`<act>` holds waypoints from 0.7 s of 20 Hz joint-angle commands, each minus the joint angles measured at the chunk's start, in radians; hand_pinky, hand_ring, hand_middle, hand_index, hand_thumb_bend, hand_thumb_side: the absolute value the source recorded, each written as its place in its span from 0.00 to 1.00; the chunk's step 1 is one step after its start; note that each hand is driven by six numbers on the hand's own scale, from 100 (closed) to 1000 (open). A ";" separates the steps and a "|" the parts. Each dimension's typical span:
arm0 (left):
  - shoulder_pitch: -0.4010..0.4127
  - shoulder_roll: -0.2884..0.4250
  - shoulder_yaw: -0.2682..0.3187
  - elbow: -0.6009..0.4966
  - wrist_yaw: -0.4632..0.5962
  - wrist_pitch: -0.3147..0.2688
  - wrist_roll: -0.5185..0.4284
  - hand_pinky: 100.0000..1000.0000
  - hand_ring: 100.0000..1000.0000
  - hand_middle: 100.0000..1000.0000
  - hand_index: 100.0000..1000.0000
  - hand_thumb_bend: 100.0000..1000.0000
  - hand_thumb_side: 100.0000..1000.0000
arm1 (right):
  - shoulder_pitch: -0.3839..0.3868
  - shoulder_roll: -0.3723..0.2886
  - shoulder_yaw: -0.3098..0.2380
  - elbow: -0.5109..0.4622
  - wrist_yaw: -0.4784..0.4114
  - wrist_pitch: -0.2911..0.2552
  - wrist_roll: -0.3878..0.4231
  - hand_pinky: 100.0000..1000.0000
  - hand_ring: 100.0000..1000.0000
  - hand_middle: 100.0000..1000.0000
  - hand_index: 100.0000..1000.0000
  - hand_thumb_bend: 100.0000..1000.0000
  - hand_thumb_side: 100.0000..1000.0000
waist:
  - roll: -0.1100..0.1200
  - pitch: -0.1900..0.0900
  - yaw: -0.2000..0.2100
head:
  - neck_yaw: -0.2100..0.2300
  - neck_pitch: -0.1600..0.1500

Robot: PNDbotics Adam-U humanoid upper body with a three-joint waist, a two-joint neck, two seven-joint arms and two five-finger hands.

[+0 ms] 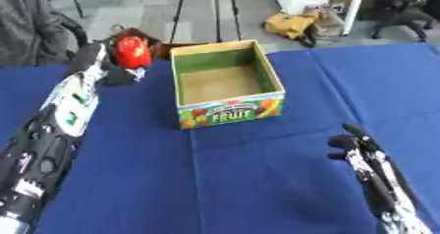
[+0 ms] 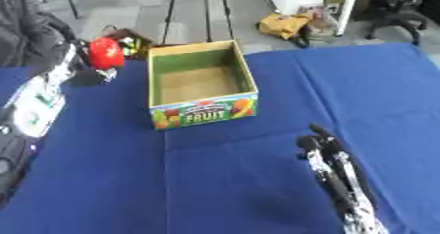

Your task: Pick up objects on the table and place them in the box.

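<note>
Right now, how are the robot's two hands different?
The left hand is up by the box's far left corner, holding a red object; the right hand holds nothing. The left hand is curled round it; the right hand rests with fingers relaxed, low on the right. Both are over the blue table.

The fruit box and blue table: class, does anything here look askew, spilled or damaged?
Nothing stands out. The fruit box stands upright, open and empty on the blue table. The left robot hand holds a red object beside the box; the right robot hand rests idle.
</note>
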 commanded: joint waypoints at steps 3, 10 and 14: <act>-0.046 -0.054 -0.057 -0.052 -0.003 -0.031 -0.063 0.29 0.43 0.46 0.58 0.00 0.40 | -0.009 -0.002 0.000 -0.008 -0.001 -0.002 0.008 0.65 0.74 0.65 0.91 0.03 0.62 | -0.004 -0.018 -0.012 | 0.007 -0.008; -0.032 -0.129 -0.083 0.037 -0.124 -0.047 -0.078 0.30 0.43 0.46 0.58 0.00 0.38 | -0.012 -0.003 0.003 -0.008 -0.002 -0.002 0.013 0.65 0.74 0.65 0.91 0.03 0.62 | -0.003 -0.014 -0.032 | 0.008 -0.013; -0.019 -0.152 -0.077 0.099 -0.200 -0.057 -0.075 0.39 0.50 0.51 0.64 0.05 0.41 | -0.014 -0.002 0.006 -0.007 -0.002 -0.002 0.016 0.65 0.74 0.65 0.91 0.03 0.62 | -0.001 -0.012 -0.039 | 0.006 -0.014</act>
